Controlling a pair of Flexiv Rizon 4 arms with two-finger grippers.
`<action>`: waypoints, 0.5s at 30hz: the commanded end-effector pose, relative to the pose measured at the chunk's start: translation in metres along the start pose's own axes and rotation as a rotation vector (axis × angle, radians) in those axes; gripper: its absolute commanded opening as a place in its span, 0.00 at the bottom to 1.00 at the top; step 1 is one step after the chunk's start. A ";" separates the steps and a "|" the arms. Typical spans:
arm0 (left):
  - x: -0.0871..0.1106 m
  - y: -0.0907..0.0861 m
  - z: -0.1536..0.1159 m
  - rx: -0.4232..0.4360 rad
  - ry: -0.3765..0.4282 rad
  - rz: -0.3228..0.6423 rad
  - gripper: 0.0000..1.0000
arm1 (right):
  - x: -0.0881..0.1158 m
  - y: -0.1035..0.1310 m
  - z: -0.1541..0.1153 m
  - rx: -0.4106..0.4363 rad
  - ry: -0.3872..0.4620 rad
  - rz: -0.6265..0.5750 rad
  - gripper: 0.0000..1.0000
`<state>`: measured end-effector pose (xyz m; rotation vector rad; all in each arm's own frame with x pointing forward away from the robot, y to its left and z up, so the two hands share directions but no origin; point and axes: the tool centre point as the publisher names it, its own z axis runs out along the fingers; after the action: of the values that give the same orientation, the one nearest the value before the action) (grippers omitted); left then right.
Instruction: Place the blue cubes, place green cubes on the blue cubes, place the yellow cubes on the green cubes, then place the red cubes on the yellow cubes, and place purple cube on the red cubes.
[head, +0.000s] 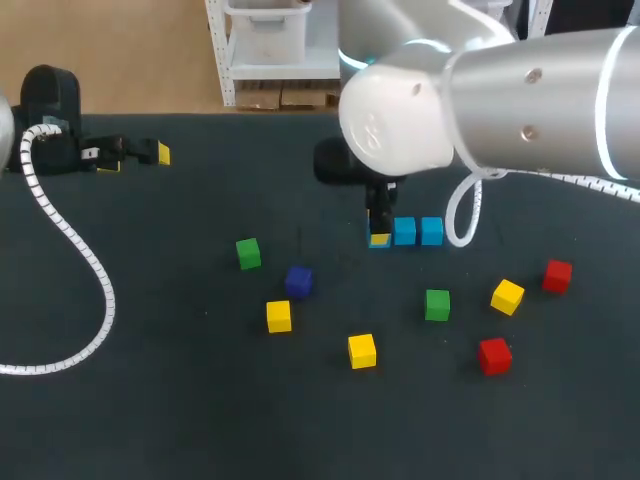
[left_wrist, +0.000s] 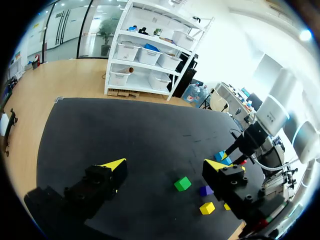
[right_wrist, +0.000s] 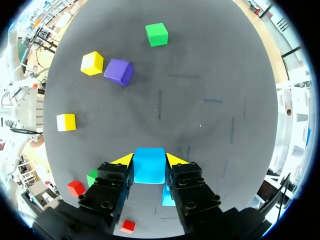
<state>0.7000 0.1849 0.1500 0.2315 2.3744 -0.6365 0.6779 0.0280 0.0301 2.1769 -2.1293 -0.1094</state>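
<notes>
- Blue row nearly laid: two blue cubes (head: 404, 231) side by side on the tabletop (head: 150, 400), third blue cube (head: 380, 241) held in the air near them.
- Nothing stacked yet: green cubes (head: 248, 253), yellow cubes (head: 279, 316), red cubes (head: 494, 355) and purple cube (head: 298, 281) scattered loose.
- Right gripper (right_wrist: 149, 160) pointing straight down, fingers clamped on the third blue cube from both sides.
- Left gripper (head: 136, 158) at the far left edge, fingers spread, empty.

A robotics lab (left arm (head: 48, 95), right arm (head: 540, 90), black test table (head: 180, 400)).
</notes>
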 end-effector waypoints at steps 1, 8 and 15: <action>0.000 0.000 0.000 0.000 0.000 0.000 1.00 | -0.005 -0.006 0.003 -0.011 0.036 0.009 0.00; 0.000 0.000 0.000 0.000 0.000 0.000 1.00 | -0.008 -0.013 0.010 -0.037 0.025 0.032 0.00; 0.000 0.000 0.000 0.000 0.000 0.000 1.00 | -0.007 -0.020 0.015 -0.043 0.018 0.036 0.00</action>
<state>0.7000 0.1850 0.1499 0.2314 2.3745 -0.6365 0.6889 0.0345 0.0144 2.1176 -2.1431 -0.1110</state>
